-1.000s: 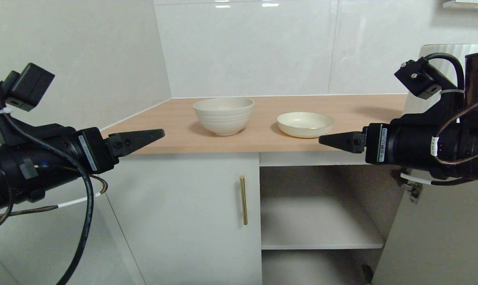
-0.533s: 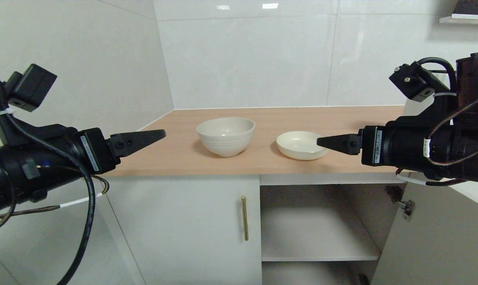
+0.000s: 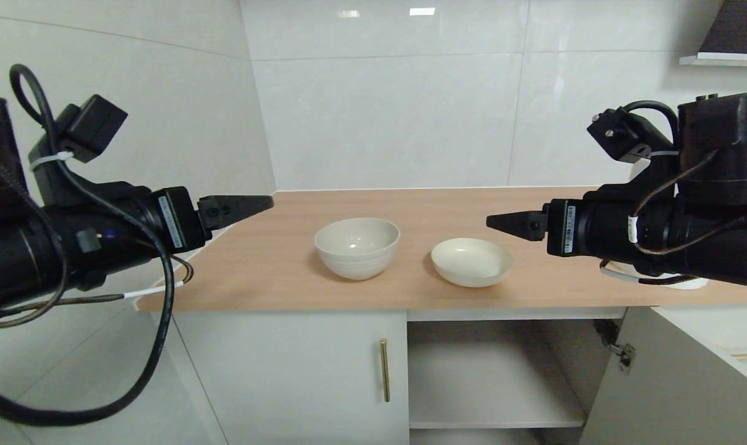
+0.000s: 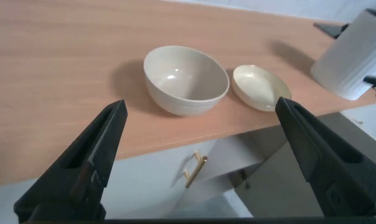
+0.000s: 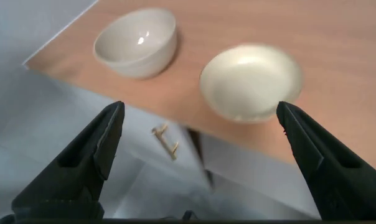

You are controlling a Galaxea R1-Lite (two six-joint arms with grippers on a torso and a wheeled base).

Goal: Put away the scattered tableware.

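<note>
Two pale pieces, probably ceramic, sit mid-frame on the light wooden countertop (image 3: pixel 274 272): a ribbed beige bowl (image 3: pixel 357 247) just left of a shallow cream dish (image 3: pixel 471 261). We see the left gripper (image 3: pixel 259 203) and right gripper (image 3: pixel 497 221) hovering at either side, jaws spread wide.

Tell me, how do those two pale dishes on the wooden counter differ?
The bowl is deep and tall-sided, with faint ridges around its outside; the plate is shallow and low. The bowl looks greyish white, the plate creamier. The bowl stands above the closed cabinet door, the plate above the open shelf. Both sit upright and empty on the counter, apart from each other.
</note>
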